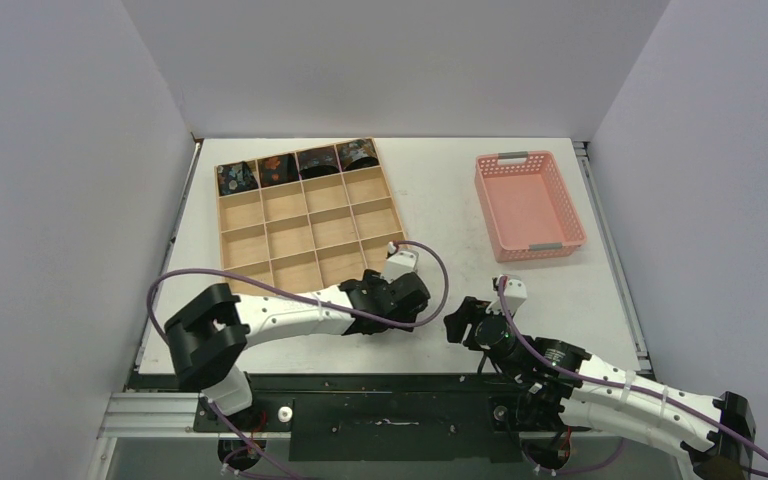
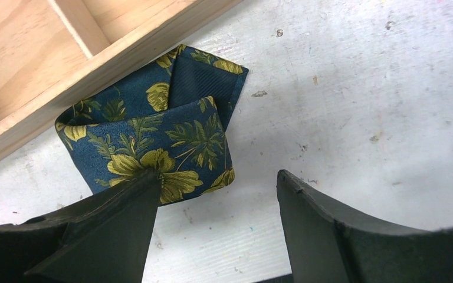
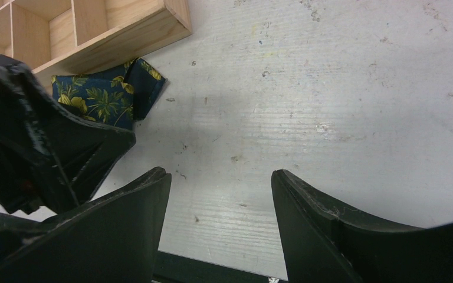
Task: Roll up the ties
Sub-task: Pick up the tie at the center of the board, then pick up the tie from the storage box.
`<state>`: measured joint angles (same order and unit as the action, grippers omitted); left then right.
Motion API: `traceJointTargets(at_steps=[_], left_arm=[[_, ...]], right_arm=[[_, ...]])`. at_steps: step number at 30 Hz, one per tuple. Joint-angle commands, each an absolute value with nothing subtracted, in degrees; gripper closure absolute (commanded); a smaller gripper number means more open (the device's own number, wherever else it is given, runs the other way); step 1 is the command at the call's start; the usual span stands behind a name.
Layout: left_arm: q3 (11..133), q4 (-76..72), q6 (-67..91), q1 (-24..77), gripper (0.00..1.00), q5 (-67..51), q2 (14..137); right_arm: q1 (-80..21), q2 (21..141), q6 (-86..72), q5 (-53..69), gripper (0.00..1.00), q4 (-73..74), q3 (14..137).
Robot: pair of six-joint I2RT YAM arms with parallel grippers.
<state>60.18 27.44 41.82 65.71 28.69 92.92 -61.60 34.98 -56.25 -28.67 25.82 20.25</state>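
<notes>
A rolled navy tie (image 2: 153, 132) with yellow flowers lies on the white table against the front wall of the wooden tray (image 2: 103, 68). My left gripper (image 2: 218, 177) stands open just in front of it. Its left fingertip (image 2: 144, 188) overlaps the coil's near edge, and the coil's right part reaches in between the fingers, with bare table beside it. The right wrist view shows the same tie (image 3: 103, 97) behind the left gripper's fingers (image 3: 53, 141). My right gripper (image 3: 219, 174) is open and empty over bare table. Several rolled ties (image 1: 275, 168) fill the tray's back row. From above, the left gripper (image 1: 408, 296) hides the coil.
The wooden tray (image 1: 305, 250) has a grid of compartments, all bare except the back row. A pink plastic basket (image 1: 565, 215) stands at the back right. The right gripper (image 1: 457, 322) sits close to the left one near the table's front edge.
</notes>
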Motion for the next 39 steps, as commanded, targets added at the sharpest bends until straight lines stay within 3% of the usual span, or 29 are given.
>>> traceJointTargets(at_steps=[1, 10, 17, 26, 39], left_arm=[[56.9, 21.6, 42.9, 63.8, 0.30, 24.3, 85.8], [47.6, 17.6, 44.8, 60.6, 0.28, 20.3, 70.0], [33.0, 16.2, 49.8, 59.1, 0.31, 25.5, 49.3], [21.4, 21.7, 57.1, 57.6, 0.37, 32.8, 25.4], [22.5, 26.0, 56.6, 57.5, 0.37, 33.9, 24.2]], right_arm=[[-61.9, 35.3, -54.8, -28.8, 0.35, 25.3, 22.6], [-61.9, 40.8, -49.1, -20.2, 0.35, 15.6, 24.0], [-64.4, 53.8, -47.3, -10.6, 0.52, 0.7, 23.9], [-68.5, 72.5, -48.4, -13.2, 0.63, -7.0, 30.6], [-64.9, 88.5, -48.1, -16.3, 0.69, -6.4, 39.7]])
